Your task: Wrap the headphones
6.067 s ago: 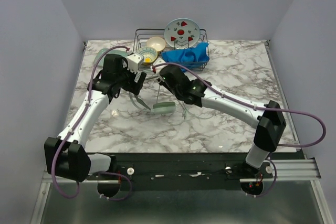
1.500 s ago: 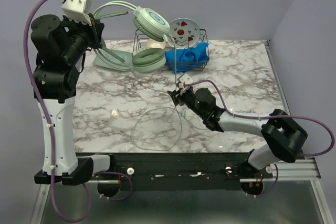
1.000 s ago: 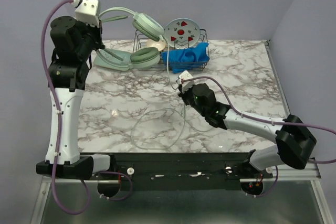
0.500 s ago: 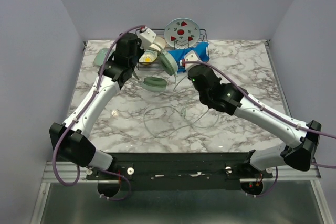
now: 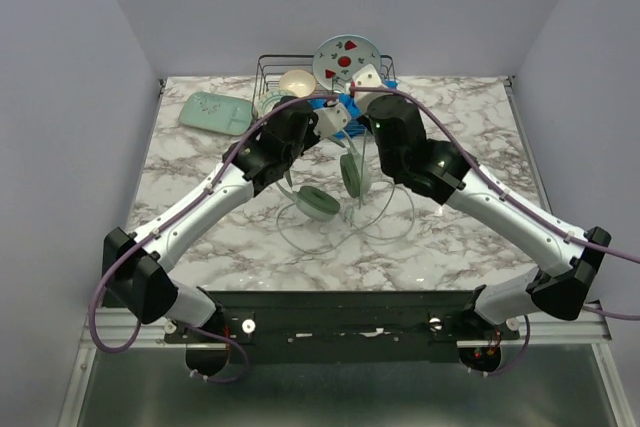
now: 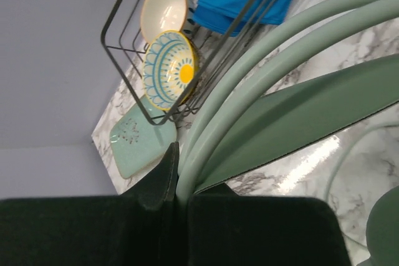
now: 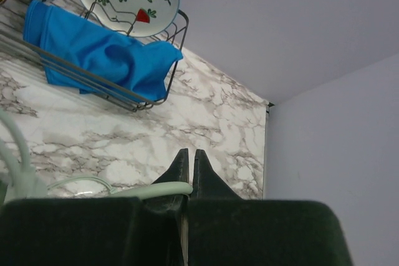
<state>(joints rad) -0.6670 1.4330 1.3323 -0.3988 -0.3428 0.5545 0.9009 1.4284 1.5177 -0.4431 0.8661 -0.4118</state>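
The pale mint headphones (image 5: pixel 318 203) hang low over the middle of the table, one ear cup facing up and the other ear cup (image 5: pixel 351 174) on edge beside it. My left gripper (image 6: pixel 179 177) is shut on the slim headband (image 6: pixel 268 45), which arches up and to the right from the jaws. The thin pale cable (image 5: pixel 385 232) lies in loose loops on the marble under the cups. My right gripper (image 7: pixel 189 157) is shut on a stretch of the cable (image 7: pixel 156 189) that enters from the left. In the top view its fingers are hidden by the wrist.
A wire rack (image 5: pixel 268 69) stands at the back centre with a red-patterned plate (image 5: pixel 346 59), a blue cloth (image 7: pixel 100 51) and two bowls (image 6: pixel 169 70). A flat mint tray (image 5: pixel 216 113) lies at the back left. The two arms come close together above the headphones.
The left arm has swung down from high at the left and brought the headphones low over the table centre. The right gripper has moved back toward the rack, holding the cable. The cable loops now lie under the cups.
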